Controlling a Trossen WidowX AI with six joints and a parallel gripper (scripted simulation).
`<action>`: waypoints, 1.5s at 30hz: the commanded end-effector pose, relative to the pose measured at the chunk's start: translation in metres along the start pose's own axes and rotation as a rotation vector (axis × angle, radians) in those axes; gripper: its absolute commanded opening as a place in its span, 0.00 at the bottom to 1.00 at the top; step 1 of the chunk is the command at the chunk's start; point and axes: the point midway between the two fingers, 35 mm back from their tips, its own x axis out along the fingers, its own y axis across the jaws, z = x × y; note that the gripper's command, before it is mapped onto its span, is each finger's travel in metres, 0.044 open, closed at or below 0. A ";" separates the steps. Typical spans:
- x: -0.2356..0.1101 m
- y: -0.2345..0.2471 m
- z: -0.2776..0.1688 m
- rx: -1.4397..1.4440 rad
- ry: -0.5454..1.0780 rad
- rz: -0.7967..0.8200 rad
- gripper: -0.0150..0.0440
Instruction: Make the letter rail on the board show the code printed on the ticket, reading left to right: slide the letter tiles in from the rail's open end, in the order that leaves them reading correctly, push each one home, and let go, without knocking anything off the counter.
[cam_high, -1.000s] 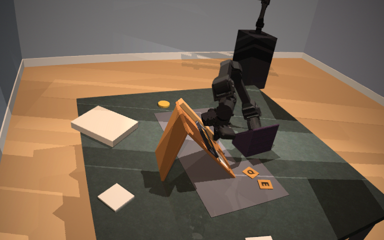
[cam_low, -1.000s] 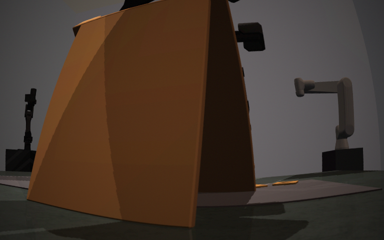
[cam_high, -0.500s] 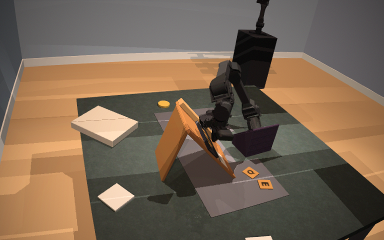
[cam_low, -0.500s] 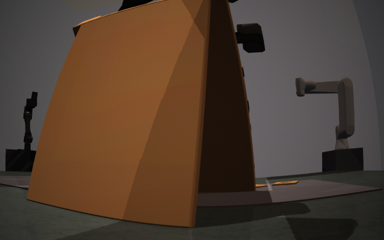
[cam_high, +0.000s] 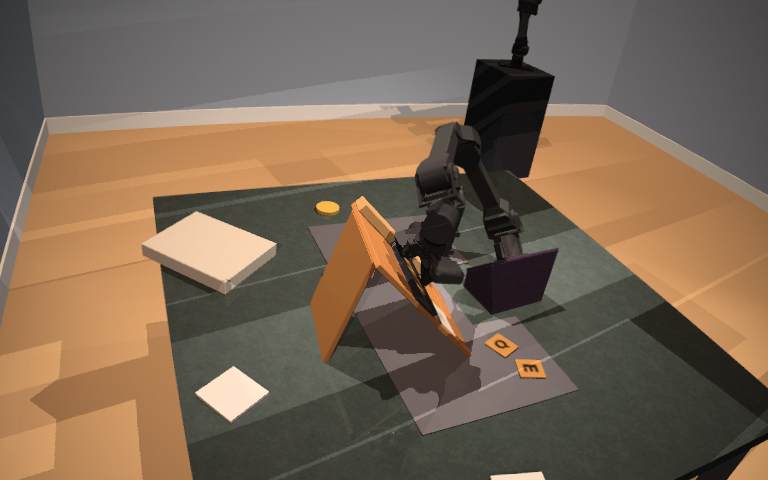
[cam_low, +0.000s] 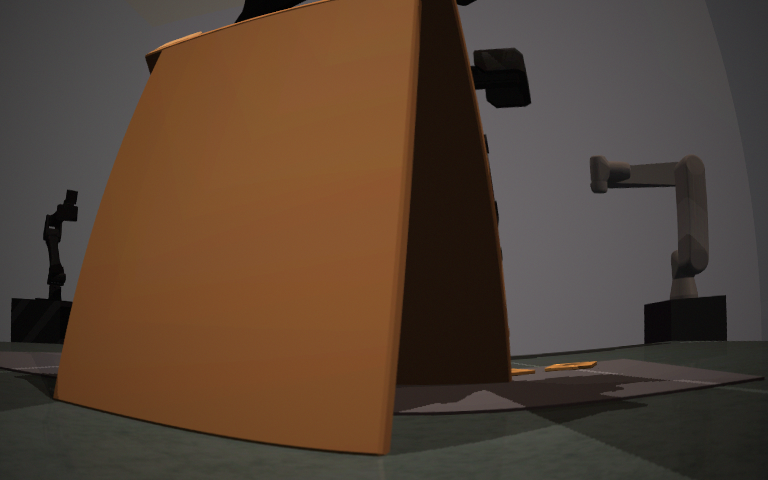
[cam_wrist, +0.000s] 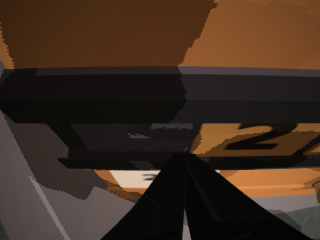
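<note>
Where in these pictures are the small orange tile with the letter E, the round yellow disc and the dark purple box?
Small orange tile with the letter E (cam_high: 530, 369): top view, its printed face.
Round yellow disc (cam_high: 327, 207): top view, its flat top.
Dark purple box (cam_high: 518, 281): top view, its front wall.
</note>
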 end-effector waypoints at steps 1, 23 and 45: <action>0.000 0.001 0.003 -0.003 -0.007 0.002 0.25; 0.008 0.001 0.010 -0.003 -0.007 0.002 0.25; 0.007 -0.006 0.008 -0.003 -0.007 0.001 0.25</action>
